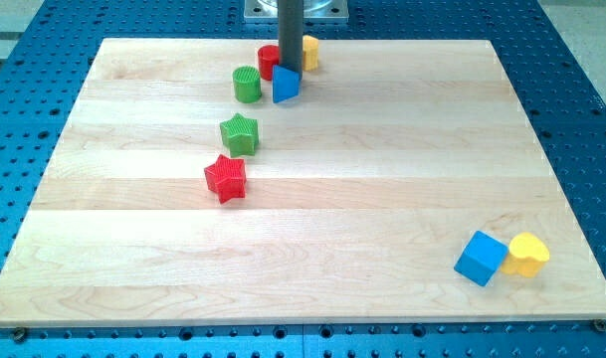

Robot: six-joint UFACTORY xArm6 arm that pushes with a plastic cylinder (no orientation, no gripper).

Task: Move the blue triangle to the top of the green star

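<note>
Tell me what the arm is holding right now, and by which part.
Nothing is held; the rod only pushes. My tip sits at the upper edge of the blue triangle, which lies above and to the right of the green star.

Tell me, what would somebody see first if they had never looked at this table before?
Probably the dark rod coming down at the view's top, with my tip right behind the blue triangle, crowded by a red block, a yellow block and a green cylinder. Below them, the green star and red star line up. Far off at the bottom right sit a blue cube and a yellow heart, touching.
</note>
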